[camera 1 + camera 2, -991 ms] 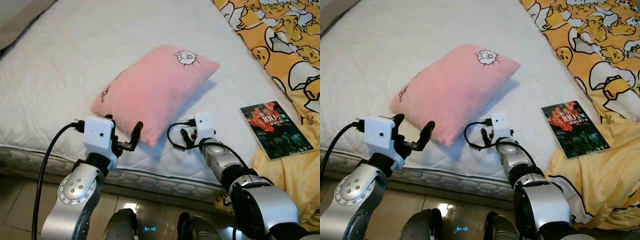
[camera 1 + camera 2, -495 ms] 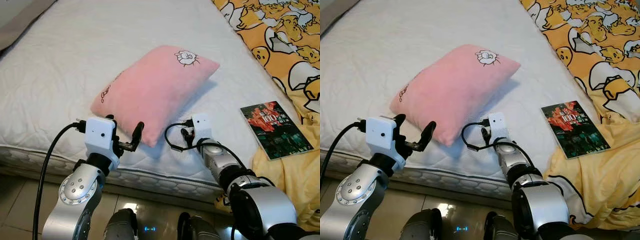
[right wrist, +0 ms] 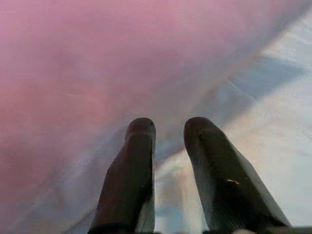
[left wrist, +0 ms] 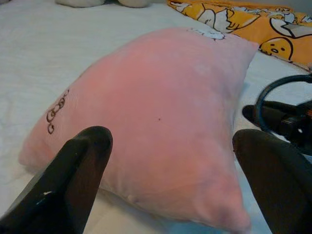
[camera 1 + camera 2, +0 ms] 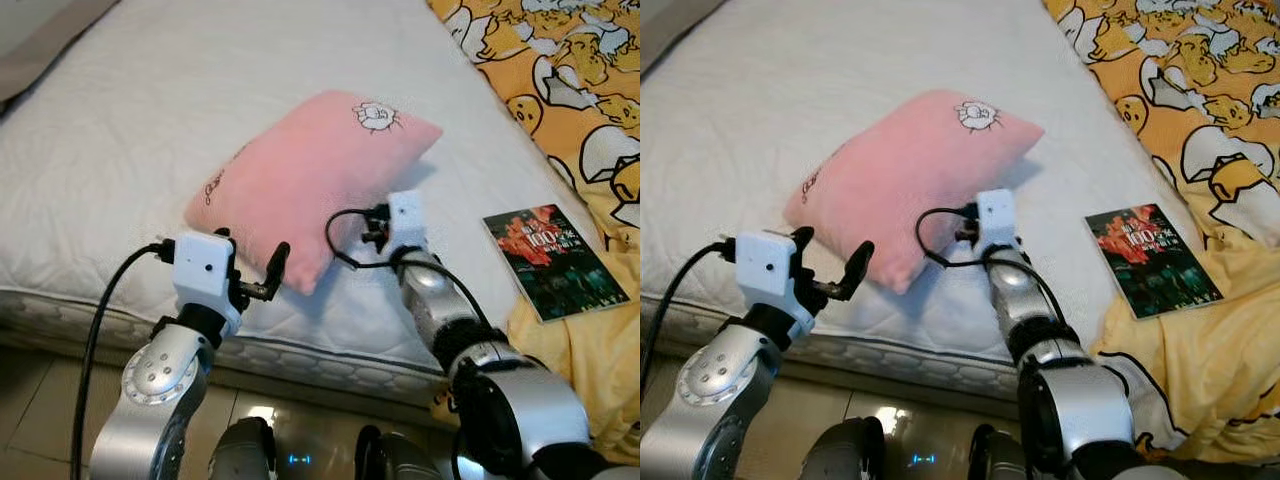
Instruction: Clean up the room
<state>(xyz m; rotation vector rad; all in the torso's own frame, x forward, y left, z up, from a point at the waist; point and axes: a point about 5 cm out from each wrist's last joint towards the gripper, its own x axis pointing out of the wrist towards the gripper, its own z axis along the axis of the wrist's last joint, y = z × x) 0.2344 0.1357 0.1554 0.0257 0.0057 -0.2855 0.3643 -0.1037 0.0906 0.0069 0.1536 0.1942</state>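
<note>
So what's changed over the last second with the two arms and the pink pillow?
The right claw has moved forward across the bed to the pink pillow's near edge, fingers nearly together, gripping nothing. The left claw stays open at the pillow's near corner. The pillow and the book have not moved on the mattress.

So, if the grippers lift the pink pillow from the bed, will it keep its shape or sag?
The pink pillow looks plush and puffy, so it will probably sag outside the grip points. It seems light for its size. The left gripper is open wide at its corner; pinching fabric there may slip, so the fingers should bite deep.
</note>
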